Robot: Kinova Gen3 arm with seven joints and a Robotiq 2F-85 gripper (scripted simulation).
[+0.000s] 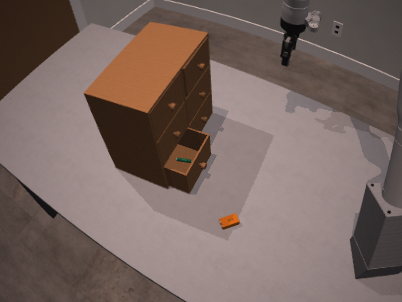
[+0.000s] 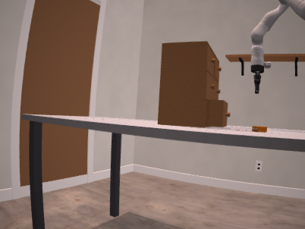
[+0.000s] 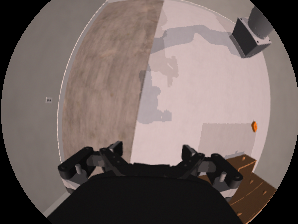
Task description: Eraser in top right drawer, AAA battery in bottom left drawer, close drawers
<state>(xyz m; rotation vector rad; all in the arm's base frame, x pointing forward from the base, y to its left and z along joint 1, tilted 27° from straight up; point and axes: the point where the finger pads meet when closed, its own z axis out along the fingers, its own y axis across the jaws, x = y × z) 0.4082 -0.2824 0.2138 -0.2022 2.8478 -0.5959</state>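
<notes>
The wooden chest (image 1: 150, 100) stands on the table with two columns of drawers. Its bottom-row left drawer (image 1: 189, 162) is pulled partly out, and the green AAA battery (image 1: 183, 160) lies inside it. The other drawers look pushed in. The orange eraser (image 1: 229, 220) lies flat on the table in front of the chest, apart from it. My gripper (image 1: 285, 61) is open and empty, pointing down, high above the table's far edge, to the right of the chest. In the side view the gripper (image 2: 257, 90) hangs well above the eraser (image 2: 259, 129). The wrist view shows the open fingers and the eraser (image 3: 253, 124) far off.
The robot's base (image 1: 377, 230) stands at the table's right side. A wall shelf (image 2: 265, 58) hangs behind the arm. The table's far edge lies below the gripper, with floor beyond it.
</notes>
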